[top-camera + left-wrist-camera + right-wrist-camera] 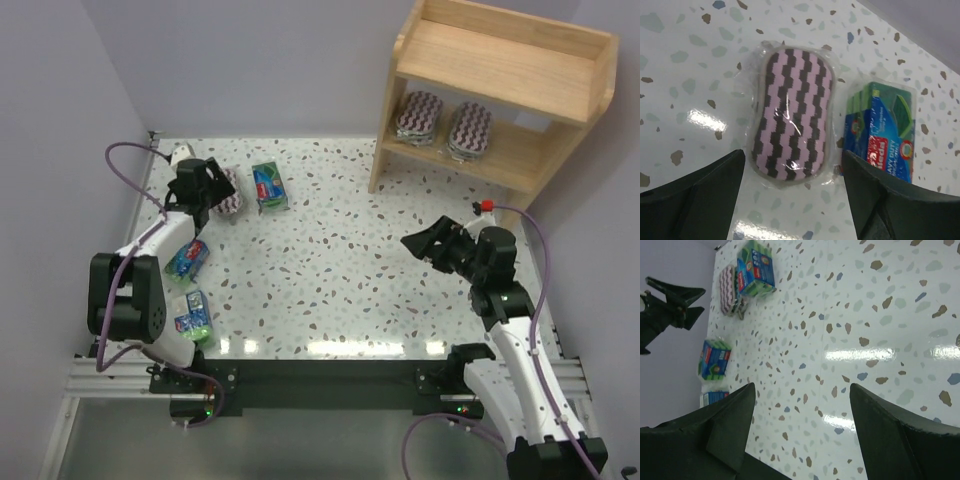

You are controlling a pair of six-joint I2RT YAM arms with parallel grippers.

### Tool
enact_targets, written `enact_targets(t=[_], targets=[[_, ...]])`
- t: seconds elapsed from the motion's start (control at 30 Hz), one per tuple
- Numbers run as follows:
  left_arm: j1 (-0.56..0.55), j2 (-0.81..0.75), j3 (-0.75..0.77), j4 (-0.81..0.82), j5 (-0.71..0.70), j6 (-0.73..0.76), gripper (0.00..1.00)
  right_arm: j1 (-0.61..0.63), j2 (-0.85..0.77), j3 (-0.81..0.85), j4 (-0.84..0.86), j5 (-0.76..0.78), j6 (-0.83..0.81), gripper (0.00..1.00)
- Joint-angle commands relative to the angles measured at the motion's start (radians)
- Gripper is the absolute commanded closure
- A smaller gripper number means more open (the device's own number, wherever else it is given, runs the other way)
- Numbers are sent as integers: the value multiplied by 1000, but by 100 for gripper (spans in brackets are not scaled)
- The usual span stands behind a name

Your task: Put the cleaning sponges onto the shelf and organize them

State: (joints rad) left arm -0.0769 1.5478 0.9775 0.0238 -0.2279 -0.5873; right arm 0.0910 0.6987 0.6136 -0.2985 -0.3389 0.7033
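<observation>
From overhead, my left claw [210, 188] covers part of the striped sponge [232, 193] below it. On the left wrist camera, a left finger [900, 200] cuts off the label on the green pack [887, 130]. On the right wrist camera, the lowest green pack [715, 397] sits partly behind a right finger [715, 435], and its wording is too small to read.

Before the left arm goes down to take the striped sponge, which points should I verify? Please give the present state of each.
1. Left tool open wide: ok.
2. Striped sponge lies flat below it, in the gap: ok.
3. Room beside the sponge: not ok; the green pack lies close against it and may be hit.
4. Free place on the shelf, lower level: ok.
5. Right tool open, empty and far away: ok.
</observation>
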Motion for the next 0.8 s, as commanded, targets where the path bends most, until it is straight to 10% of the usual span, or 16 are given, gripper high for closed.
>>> enact_targets(t=[0.0,0.27,0.63,0.77], targets=[[60,76,47,94,91,58,16,1,-54,-15,-100,-87,-96,20],[115,239,26,218,223,70,21,4,-77,-72,-94,-138,-79,20],[100,149,-69,179,320,-3,90,4,-67,-81,-100,-153,-80,21],[40,14,-187,147,328,-23,98,4,-51,-90,-96,-172,-84,21]])
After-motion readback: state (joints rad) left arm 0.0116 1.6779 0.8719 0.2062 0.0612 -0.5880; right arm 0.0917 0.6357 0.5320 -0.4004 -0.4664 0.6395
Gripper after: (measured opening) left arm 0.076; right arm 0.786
